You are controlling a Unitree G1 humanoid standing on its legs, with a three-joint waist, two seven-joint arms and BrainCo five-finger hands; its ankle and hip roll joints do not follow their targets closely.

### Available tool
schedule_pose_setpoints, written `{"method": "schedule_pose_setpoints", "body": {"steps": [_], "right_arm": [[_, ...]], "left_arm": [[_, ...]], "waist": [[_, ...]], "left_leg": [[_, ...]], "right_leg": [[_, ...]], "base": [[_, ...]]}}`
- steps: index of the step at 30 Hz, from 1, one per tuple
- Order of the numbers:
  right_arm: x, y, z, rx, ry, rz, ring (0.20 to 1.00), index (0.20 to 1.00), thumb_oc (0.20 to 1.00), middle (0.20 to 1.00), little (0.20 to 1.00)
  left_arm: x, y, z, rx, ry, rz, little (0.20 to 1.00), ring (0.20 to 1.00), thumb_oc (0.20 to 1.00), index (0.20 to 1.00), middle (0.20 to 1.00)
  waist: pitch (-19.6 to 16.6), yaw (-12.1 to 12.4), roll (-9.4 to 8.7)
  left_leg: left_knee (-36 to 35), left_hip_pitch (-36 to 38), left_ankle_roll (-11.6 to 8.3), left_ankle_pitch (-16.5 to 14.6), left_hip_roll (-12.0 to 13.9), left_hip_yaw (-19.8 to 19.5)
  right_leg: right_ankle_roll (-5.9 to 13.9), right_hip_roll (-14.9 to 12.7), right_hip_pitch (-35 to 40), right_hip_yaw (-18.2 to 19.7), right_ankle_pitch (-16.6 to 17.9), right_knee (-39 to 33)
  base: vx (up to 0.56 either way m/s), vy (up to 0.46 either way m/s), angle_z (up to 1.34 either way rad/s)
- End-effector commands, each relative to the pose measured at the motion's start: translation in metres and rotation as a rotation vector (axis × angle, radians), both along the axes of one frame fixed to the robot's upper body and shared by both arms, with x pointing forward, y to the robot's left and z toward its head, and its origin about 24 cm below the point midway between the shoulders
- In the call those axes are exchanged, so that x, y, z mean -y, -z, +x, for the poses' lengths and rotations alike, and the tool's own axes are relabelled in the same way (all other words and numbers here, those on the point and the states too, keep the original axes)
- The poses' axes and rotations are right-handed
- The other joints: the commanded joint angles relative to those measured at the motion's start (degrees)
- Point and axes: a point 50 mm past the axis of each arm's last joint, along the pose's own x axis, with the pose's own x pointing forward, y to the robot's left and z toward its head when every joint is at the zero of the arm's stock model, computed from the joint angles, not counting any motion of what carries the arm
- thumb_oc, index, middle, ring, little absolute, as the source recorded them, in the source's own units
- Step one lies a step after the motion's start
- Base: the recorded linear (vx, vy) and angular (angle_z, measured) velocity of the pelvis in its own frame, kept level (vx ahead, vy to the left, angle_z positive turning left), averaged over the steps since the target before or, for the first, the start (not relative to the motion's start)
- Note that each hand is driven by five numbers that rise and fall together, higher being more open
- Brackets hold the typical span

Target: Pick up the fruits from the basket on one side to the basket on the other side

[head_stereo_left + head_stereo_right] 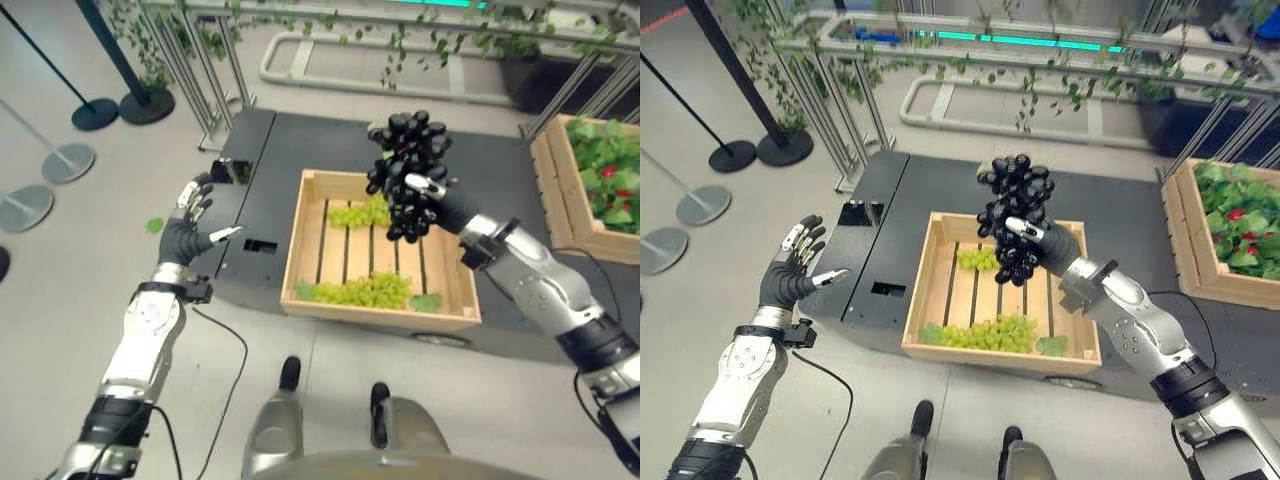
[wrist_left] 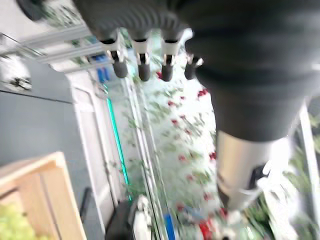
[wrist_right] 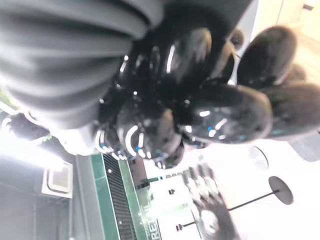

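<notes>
A bunch of black grapes [image 1: 408, 172] hangs in the air above the back of a wooden crate [image 1: 300, 250], and my right hand [image 1: 440, 205] is shut on it from the right. In the right wrist view the black grapes [image 3: 200, 107] sit tight against the hand. Two bunches of green grapes lie in the crate, one at the back [image 1: 358, 213] and one at the front [image 1: 362, 291]. My left hand [image 1: 188, 228] is open, held up left of the crate over the dark platform's edge, holding nothing; its straight fingers [image 2: 142, 62] show in the left wrist view.
The crate stands on a dark low platform [image 1: 262, 160]. A second wooden crate [image 1: 560, 195] with red fruit and green leaves stands at the right. Stanchion bases [image 1: 95, 113] and metal railings [image 1: 205, 70] with vines lie at the back left. A green leaf [image 1: 154, 225] is on the floor.
</notes>
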Motion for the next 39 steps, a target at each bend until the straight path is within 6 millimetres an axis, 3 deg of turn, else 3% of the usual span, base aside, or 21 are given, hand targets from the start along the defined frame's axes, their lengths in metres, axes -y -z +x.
{"method": "schedule_pose_setpoints", "body": {"steps": [1,6,15,26,31,39], "right_arm": [[-0.029,-0.018,-0.009,0.091,-0.156,0.049,0.2,0.2,0.2,0.2,0.2],[-0.04,-0.009,-0.014,0.043,-0.206,0.07,0.2,0.2,0.2,0.2,0.2],[-0.075,0.001,-0.021,-0.007,-0.347,0.07,0.2,0.2,0.2,0.2,0.2],[-0.12,-0.003,-0.031,-0.008,-0.494,0.121,0.2,0.2,0.2,0.2,0.2],[-0.124,-0.007,-0.031,0.017,-0.508,0.112,0.2,0.2,0.2,0.2,0.2],[-0.125,-0.017,-0.029,0.066,-0.513,0.119,0.2,0.2,0.2,0.2,0.2]], "left_arm": [[0.002,-0.018,0.003,0.057,0.073,0.022,1.0,1.0,1.0,1.0,1.0],[0.014,-0.031,0.008,0.069,0.178,0.06,1.0,1.0,1.0,1.0,1.0],[0.04,-0.044,0.028,0.077,0.282,0.285,1.0,1.0,1.0,1.0,1.0],[0.081,-0.028,0.037,-0.04,0.515,0.413,1.0,1.0,1.0,1.0,1.0],[0.092,-0.024,0.036,-0.085,0.614,0.467,1.0,1.0,1.0,1.0,1.0],[0.091,-0.022,0.033,-0.126,0.662,0.471,1.0,1.0,1.0,1.0,1.0]], "waist": [[-6.4,-1.4,-3.2],[-8.1,-2.0,-3.5],[-10.0,-3.3,-3.82],[-11.3,-4.3,-4.29],[-11.4,-4.7,-4.35],[-11.8,-4.7,-4.46]], "left_leg": [[2.1,0.5,2.84,-4.3,-2.4,1.5],[1.6,2.1,2.87,-4.8,-2.0,1.7],[1.3,3.9,2.87,-5.7,-1.6,2.8],[1.1,4.8,2.84,-6.2,-1.3,3.5],[1.1,5.1,2.83,-6.3,-1.3,3.5],[1.2,5.5,2.96,-6.6,-1.3,3.9]], "right_leg": [[3.79,-1.9,0.9,-1.0,9.4,-10.0],[3.74,-1.7,2.2,-0.8,9.1,-10.4],[3.8,-1.5,3.1,0.3,8.5,-10.4],[3.76,-1.1,3.6,1.4,8.4,-10.8],[3.86,-1.2,4.0,1.5,8.4,-10.9],[3.97,-1.2,4.3,2.0,8.5,-11.1]], "base": [[0.07,-0.002,-0.21],[0.08,-0.003,-0.04],[0.04,0.001,-0.05],[0.01,-0.004,-0.05],[0.0,0.0,0.0],[0.0,0.0,0.0]]}}
